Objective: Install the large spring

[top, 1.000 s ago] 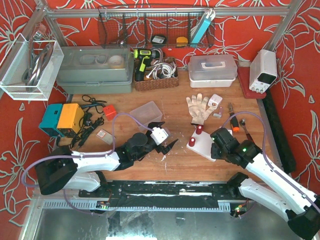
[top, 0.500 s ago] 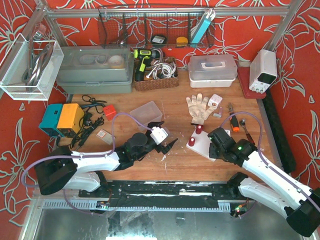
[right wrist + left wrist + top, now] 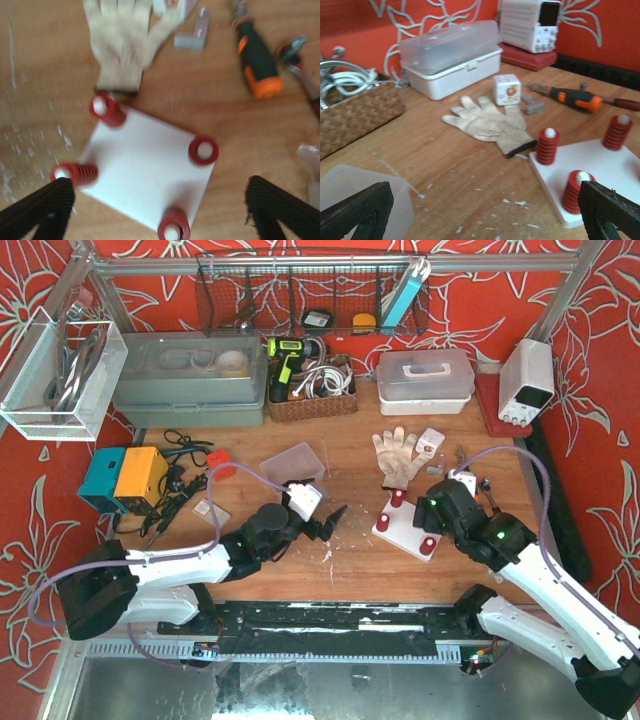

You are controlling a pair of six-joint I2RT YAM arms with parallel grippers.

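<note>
Shows red springs point(image 3: 115, 116) on all four posts of the white plate point(image 3: 150, 165); cannot pick out the large one. Finds right gripper point(image 3: 157, 207) splayed empty above it, left gripper point(image 3: 482, 212) splayed left of it, fingertips cropped.

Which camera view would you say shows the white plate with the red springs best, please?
The right wrist view: the white plate is seen from above, with springs at all four corners. The left wrist view cuts off the plate's right side, showing three springs. The top view shows it small, partly behind the right arm.
</note>
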